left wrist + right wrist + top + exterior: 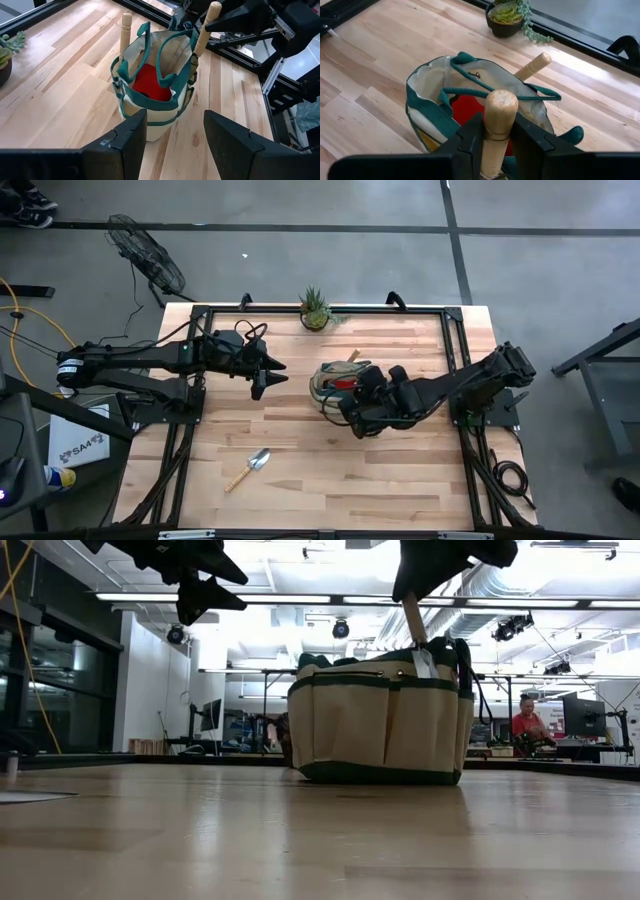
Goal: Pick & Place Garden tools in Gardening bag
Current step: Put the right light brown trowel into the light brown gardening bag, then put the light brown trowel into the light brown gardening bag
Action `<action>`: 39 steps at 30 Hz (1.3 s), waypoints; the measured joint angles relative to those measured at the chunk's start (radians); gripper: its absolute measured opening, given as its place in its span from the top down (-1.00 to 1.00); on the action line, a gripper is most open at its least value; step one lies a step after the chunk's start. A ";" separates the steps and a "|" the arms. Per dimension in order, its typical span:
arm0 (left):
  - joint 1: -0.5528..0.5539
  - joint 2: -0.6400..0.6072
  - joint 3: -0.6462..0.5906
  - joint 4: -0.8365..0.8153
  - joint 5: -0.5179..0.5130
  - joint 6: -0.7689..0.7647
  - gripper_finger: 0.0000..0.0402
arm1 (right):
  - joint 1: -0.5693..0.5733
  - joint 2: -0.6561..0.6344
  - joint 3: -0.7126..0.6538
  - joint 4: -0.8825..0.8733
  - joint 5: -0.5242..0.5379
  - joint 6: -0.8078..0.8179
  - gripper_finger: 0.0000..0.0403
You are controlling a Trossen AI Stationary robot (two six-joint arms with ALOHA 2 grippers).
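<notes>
The right gripper (496,137) is clamped on the round wooden handle of a garden tool (499,120), holding it at the outer side of the round tan fabric gardening bag with green trim (335,383), which sits right of the table's middle. The handle stands nearly upright, long axis vertical, knob end up — its working end is hidden below, so which tool it is I cannot tell. It should handle as stiff and fairly light; smooth wood may slip, so a grip across the shaft suits it. The bag is soft and may shift if nudged.

A silver-bladed, wooden-handled trowel (249,468) lies near and left on the pale wooden table (400,470), long axis diagonal, blade pointing far-right — best taken mid-handle. The left gripper (268,375) hangs left of the bag, jaws apart and empty.
</notes>
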 joint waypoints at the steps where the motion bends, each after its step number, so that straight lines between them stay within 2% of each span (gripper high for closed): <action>1: 0.000 0.000 0.000 0.000 -0.001 0.000 0.05 | 0.000 0.000 0.000 0.000 0.000 0.000 0.60; 8: 0.000 0.000 0.000 0.000 -0.002 0.000 0.05 | -0.024 0.000 0.000 0.006 -0.035 0.027 0.55; 18: 0.000 0.000 0.000 0.000 -0.003 0.000 0.05 | -0.053 0.000 0.000 0.007 -0.109 0.053 -0.01; 22: 0.000 0.000 0.000 0.000 -0.003 0.000 0.05 | -0.054 -0.008 0.000 0.008 -0.145 0.051 -0.14; 39: 0.000 0.000 0.000 -0.017 0.009 0.019 0.05 | -0.053 -0.153 0.000 -0.031 -0.124 0.056 -0.15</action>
